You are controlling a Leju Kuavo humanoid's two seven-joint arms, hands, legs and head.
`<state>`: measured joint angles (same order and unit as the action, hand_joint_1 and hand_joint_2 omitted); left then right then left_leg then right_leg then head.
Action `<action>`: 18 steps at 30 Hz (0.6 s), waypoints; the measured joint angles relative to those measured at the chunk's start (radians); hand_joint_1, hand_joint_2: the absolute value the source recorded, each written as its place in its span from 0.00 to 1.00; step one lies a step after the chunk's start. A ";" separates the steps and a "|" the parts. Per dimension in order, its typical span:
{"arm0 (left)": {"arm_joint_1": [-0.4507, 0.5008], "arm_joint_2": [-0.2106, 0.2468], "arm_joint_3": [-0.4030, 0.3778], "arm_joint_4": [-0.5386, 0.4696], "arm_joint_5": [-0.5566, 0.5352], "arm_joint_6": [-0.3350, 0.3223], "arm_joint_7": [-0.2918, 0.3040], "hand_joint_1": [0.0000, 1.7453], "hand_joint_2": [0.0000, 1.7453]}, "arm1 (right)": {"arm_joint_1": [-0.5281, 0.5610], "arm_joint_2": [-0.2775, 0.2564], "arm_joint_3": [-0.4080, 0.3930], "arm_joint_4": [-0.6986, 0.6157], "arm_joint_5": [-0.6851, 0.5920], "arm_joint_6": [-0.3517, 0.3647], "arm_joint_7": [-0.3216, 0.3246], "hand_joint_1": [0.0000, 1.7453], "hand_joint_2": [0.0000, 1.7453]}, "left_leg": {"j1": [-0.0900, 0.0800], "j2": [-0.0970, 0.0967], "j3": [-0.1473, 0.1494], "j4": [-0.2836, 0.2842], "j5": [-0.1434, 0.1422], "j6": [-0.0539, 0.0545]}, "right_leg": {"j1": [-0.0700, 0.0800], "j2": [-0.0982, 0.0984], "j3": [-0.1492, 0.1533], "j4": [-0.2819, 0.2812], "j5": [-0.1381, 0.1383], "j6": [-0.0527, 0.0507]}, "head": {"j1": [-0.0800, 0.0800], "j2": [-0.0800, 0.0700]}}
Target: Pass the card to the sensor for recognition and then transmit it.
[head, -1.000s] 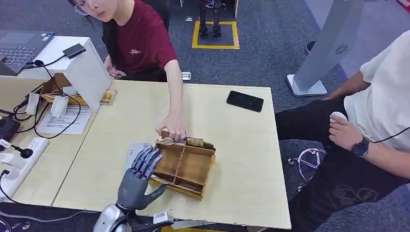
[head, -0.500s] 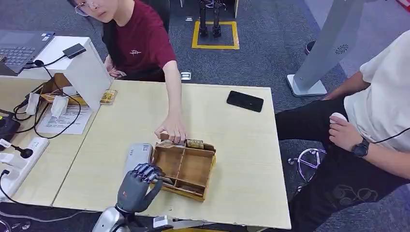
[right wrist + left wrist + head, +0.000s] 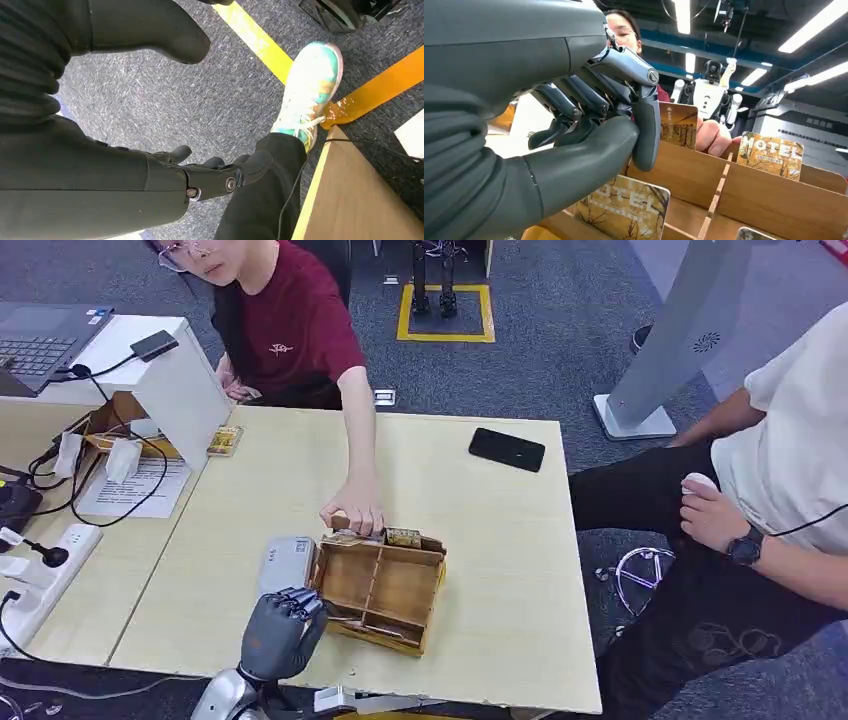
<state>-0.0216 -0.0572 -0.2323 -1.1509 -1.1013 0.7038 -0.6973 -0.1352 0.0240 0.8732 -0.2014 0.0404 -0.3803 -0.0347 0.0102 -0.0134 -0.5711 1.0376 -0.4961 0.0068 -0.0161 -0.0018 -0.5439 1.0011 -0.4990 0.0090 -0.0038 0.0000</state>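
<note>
A wooden divided box (image 3: 383, 586) sits near the table's front edge, and beside it lies a grey card sensor (image 3: 287, 562). My left hand (image 3: 280, 631) is curled at the box's near left corner. In the left wrist view its thumb and fingers (image 3: 646, 130) are curled and empty above a brown hotel card (image 3: 624, 210) standing in the near compartment. Another hotel card (image 3: 771, 155) leans on the far wall. A person's hand (image 3: 355, 512) rests on the box's far edge and holds a card (image 3: 678, 125). My right hand (image 3: 165, 180) hangs over the floor with its fingers apart.
A black phone (image 3: 507, 449) lies at the table's far right. A white stand (image 3: 180, 390), cables and a power strip (image 3: 50, 570) crowd the left side. A second person (image 3: 780, 490) sits close to the table's right edge, with a shoe (image 3: 310, 90) near my right hand.
My left hand went from flat and spread over the box's left side to curled at its near corner, drawing back toward me. The person's hand stayed on the far edge.
</note>
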 joint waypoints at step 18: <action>0.000 0.000 0.000 0.006 0.003 0.000 0.000 1.00 1.00 | 0.000 0.000 -0.015 0.000 0.001 0.000 0.000 0.00 1.00 | 0.000 0.000 0.002 0.000 0.000 0.000 | 0.000 0.000 0.002 0.000 0.000 0.000 | 0.000 0.000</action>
<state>-0.0219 -0.0572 -0.2323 -1.1444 -1.0983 0.7038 -0.6973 -0.1355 0.0240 0.8587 -0.2014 0.0412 -0.3799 -0.0343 0.0102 -0.0134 -0.5695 1.0376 -0.4959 0.0068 -0.0161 -0.0018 -0.5422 1.0011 -0.4989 0.0090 -0.0038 0.0000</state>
